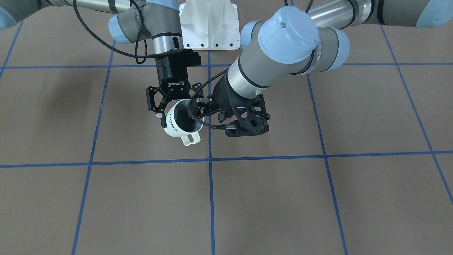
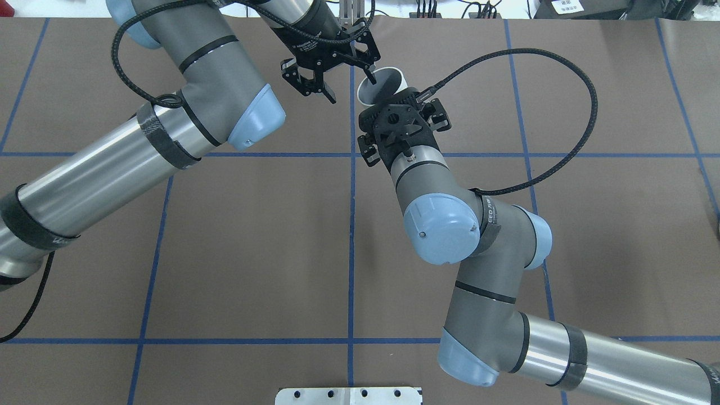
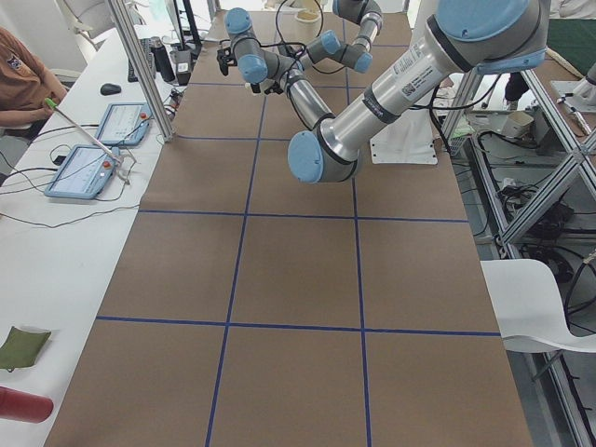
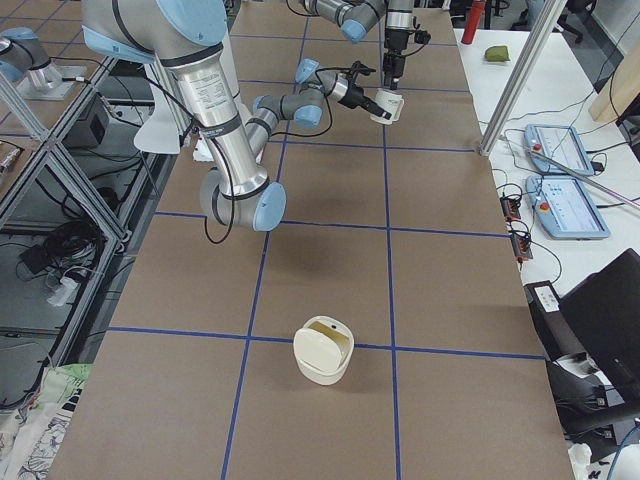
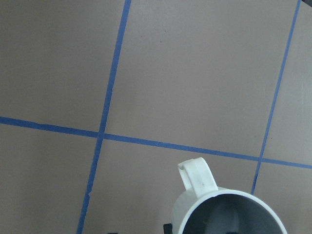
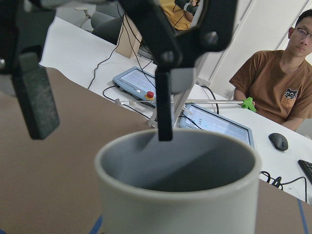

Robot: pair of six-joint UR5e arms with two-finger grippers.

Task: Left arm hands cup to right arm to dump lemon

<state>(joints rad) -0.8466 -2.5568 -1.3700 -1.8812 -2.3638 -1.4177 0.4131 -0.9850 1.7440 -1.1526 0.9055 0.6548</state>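
Step in hand: the hand-over, judged near its mid-point; the white HOME-lettered mug (image 1: 174, 124) hangs tilted above the brown blue-taped counter (image 1: 269, 198), just left of centre in the front view. The left arm's black bracket-mounted tool (image 1: 201, 112) is still open astride the mug's wall, reaching in from that frame's right; the right arm's black ROBOTIQ-marked linkage tool (image 2: 352, 90) holds the mug and points downward; one left-tool finger (image 6: 34, 92) hangs outside the wall at the left of the right wrist view, the other over the mouth by the far rim.

Next move, as judged: the left tool must close on the mug's wall; the right arm can then let go of the mug.

Hard to make out: the lemon shows in no view, the dark grey interior lying in shadow; a black braided cable (image 1: 191, 109) screens the left tool's fingers; both side views are too small to serve.
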